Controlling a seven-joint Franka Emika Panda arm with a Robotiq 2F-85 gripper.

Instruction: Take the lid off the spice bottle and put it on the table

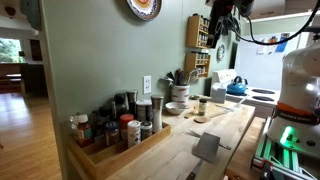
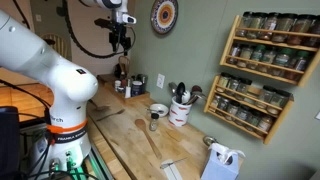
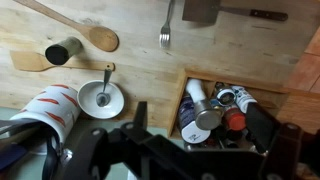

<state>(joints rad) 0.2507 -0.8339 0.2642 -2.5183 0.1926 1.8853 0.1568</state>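
The small pale cream-yellow spice bottle (image 3: 72,46) stands on the long light wooden butcher-block desk (image 3: 140,50), near the white round bowl (image 3: 101,98). Its small round dark lid (image 3: 56,53) is on top. The black gripper (image 2: 120,42) hangs high up near the spice tray, well apart from the bottle, its fingers (image 3: 140,115) spread apart and holding nothing.

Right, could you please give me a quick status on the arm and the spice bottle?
Claw open, high above the table, holding nothing. Spice bottle upright, lid on. Wooden spoon beside it, nothing over the lid.
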